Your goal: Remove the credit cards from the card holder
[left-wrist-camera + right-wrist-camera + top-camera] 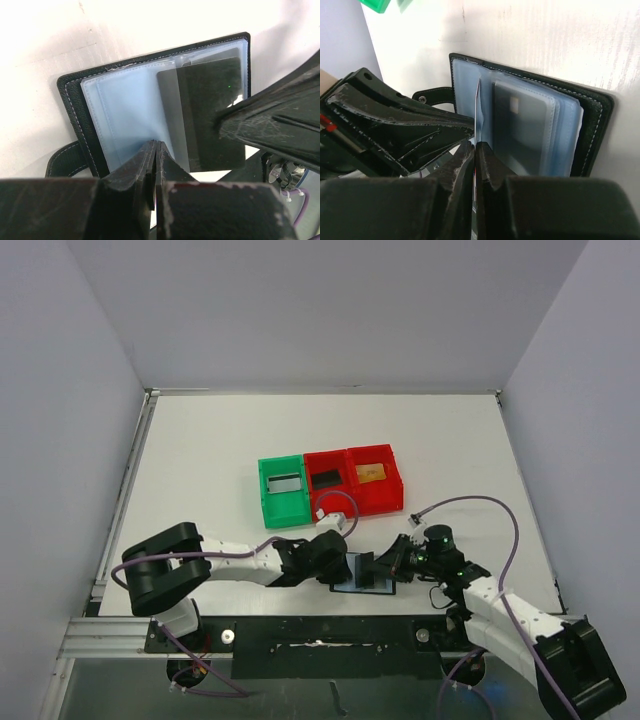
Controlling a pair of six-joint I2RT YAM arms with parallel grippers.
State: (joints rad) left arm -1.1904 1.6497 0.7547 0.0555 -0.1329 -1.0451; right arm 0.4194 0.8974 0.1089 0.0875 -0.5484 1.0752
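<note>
The left gripper (156,148) has its fingers pressed together right at the near edge of the blue-grey pockets (125,110); whether a sleeve is nipped between them cannot be told. The right gripper (475,148) is closed up too, and a thin leaf (478,107) rises edge-on from where its fingers meet. Card or plastic sleeve, the wrist view does not settle it. Seen from the left wrist, the right arm's finger comes in from the right and its tip lies against a dark card (212,110) standing in front of the pockets.

The card holder (72,107) lies open on the table (220,440) between the two grippers, close to the near edge, with its closure tab (62,162) sticking out at one side. A greyish card (520,125) sits behind the clear plastic of one pocket (right wrist view).

Farther back stand a green bin (282,512) and two red bins (380,502) in a touching row. The right-hand red one holds a tan-gold card (372,472), and the other red one shows a dark rectangle and the green one a light grey one, both too small to name.
</note>
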